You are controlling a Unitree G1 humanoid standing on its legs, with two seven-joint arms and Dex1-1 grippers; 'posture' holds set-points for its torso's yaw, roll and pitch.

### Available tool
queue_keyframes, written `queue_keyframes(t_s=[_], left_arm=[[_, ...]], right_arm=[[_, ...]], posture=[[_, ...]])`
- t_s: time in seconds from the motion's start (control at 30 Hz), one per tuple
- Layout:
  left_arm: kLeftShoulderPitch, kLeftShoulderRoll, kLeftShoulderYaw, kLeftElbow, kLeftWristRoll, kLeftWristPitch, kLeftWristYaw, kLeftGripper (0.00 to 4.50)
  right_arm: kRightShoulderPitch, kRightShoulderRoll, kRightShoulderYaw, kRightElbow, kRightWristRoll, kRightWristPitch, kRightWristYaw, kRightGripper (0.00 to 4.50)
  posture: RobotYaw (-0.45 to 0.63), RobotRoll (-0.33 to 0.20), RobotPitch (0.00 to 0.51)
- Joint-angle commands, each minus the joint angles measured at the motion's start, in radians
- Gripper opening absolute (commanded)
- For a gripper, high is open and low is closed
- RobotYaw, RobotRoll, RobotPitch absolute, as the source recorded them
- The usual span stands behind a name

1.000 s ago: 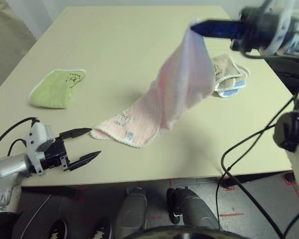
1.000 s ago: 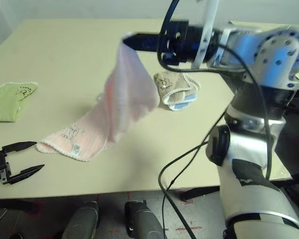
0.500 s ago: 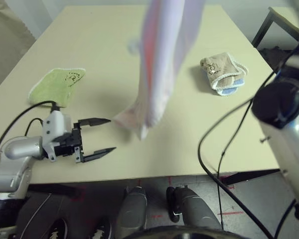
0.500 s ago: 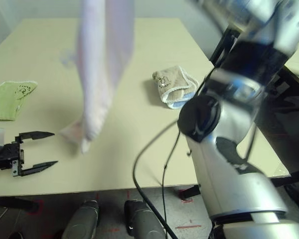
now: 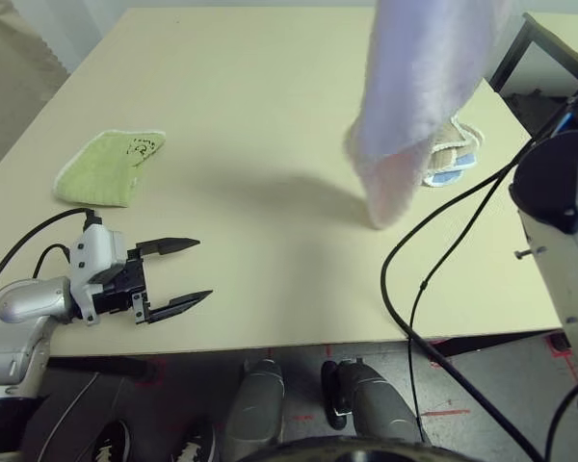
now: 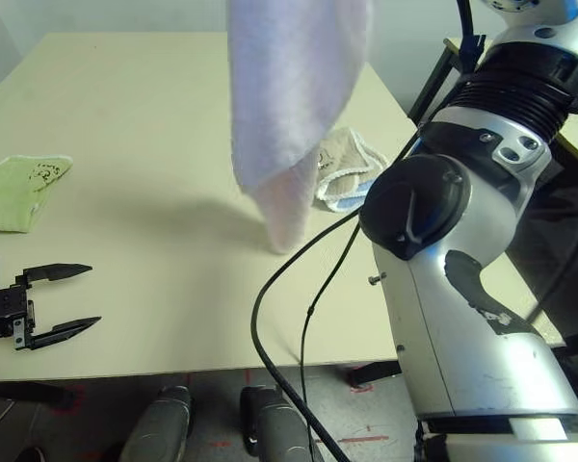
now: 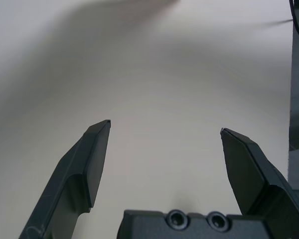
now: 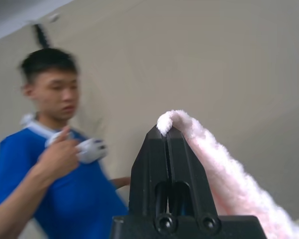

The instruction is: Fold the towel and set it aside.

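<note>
Pink terry towel (image 5: 419, 106) hangs bunched from right pincer (image 8: 168, 130).

The left gripper (image 5: 183, 271) hovered low near the table's front edge, fingers spread wide; the right gripper (image 8: 165, 134) was raised, fingers pinched on the towel (image 8: 224, 184).

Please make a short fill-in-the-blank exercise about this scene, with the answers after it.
1. The right gripper is shut on the pink ____.
2. The towel hangs ____ the table.
3. The left gripper is ____ and holds nothing.
4. The small towel near the left arm is ____.

Answers: towel; above; open; green
</note>
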Motion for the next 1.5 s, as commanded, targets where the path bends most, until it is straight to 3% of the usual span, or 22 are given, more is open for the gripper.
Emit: queue_keyframes(t_s=[0.03,0.17,0.27,0.33,0.4,0.47,0.5,0.57,0.63,0.73,0.83,1.0,1.17,1.23,1.37,1.43,1.5], left_arm=[[-0.009,0.001,-0.021,0.017,0.015,-0.004,-0.007,4.50],[-0.032,-0.005,-0.034,0.033,0.023,-0.008,-0.005,4.50],[-0.041,-0.008,-0.041,0.042,0.026,-0.013,-0.003,4.50],[-0.044,-0.011,-0.042,0.045,0.026,-0.015,0.000,4.50],[-0.045,-0.015,-0.044,0.045,0.029,-0.016,0.004,4.50],[-0.040,-0.018,-0.042,0.044,0.030,-0.018,0.006,4.50],[-0.034,-0.019,-0.040,0.043,0.030,-0.020,0.007,4.50],[-0.028,-0.019,-0.037,0.042,0.029,-0.021,0.009,4.50],[-0.015,-0.021,-0.035,0.035,0.028,-0.020,0.013,4.50],[-0.010,-0.022,-0.037,0.031,0.027,-0.017,0.016,4.50],[-0.023,-0.022,-0.046,0.035,0.028,-0.012,0.017,4.50],[-0.057,-0.017,-0.056,0.054,0.030,-0.005,0.010,4.50],[-0.090,-0.014,-0.063,0.084,0.036,-0.009,-0.002,4.50],[-0.102,-0.015,-0.068,0.093,0.037,-0.012,-0.005,4.50],[-0.118,-0.020,-0.082,0.105,0.041,-0.017,-0.008,4.50],[-0.122,-0.024,-0.088,0.107,0.043,-0.020,-0.008,4.50],[-0.125,-0.029,-0.095,0.109,0.044,-0.021,-0.010,4.50]], right_arm=[[0.020,0.008,0.040,-0.037,0.153,-0.027,-0.047,0.02],[0.049,0.025,0.107,-0.059,0.302,-0.068,-0.066,0.02],[0.080,0.008,0.171,-0.058,0.347,-0.068,-0.049,0.02],[0.117,-0.076,0.256,-0.029,0.325,0.076,0.051,0.02],[0.147,-0.182,0.343,-0.013,0.231,0.225,0.178,0.02],[0.183,-0.324,0.494,-0.080,0.072,0.288,0.352,0.02],[0.203,-0.451,0.670,-0.179,-0.108,0.227,0.542,0.02],[0.212,-0.610,0.920,-0.284,-0.372,0.081,0.858,0.02],[0.147,-0.721,1.185,-0.262,-0.724,-0.211,1.172,0.02],[0.064,-0.729,1.341,-0.158,-1.066,-0.547,1.378,0.02],[0.006,-0.640,1.314,-0.036,-1.239,-0.835,1.429,0.02],[-0.025,-0.456,1.097,-0.013,-1.200,-1.116,1.488,0.02],[0.003,-0.403,1.000,-0.167,-0.992,-1.140,1.509,0.02],[0.023,-0.455,1.046,-0.212,-0.936,-1.115,1.509,0.02],[0.044,-0.647,1.273,-0.262,-0.892,-1.109,1.509,0.02],[0.021,-0.727,1.425,-0.221,-0.969,-1.208,1.509,0.02],[-0.034,-0.728,1.534,-0.043,-1.157,-1.396,1.509,0.02]], posture=[[0.16,0.000,0.129],[0.16,0.000,0.126],[0.16,0.000,0.126],[0.16,0.000,0.127],[0.16,0.000,0.128],[0.17,0.000,0.129],[0.17,0.000,0.129],[0.17,0.000,0.134],[0.17,0.000,0.136],[0.16,0.000,0.136],[0.15,0.000,0.134],[0.14,0.000,0.131],[0.12,0.000,0.119],[0.11,0.000,0.116],[0.10,0.000,0.114],[0.10,0.000,0.116],[0.10,0.000,0.120]])
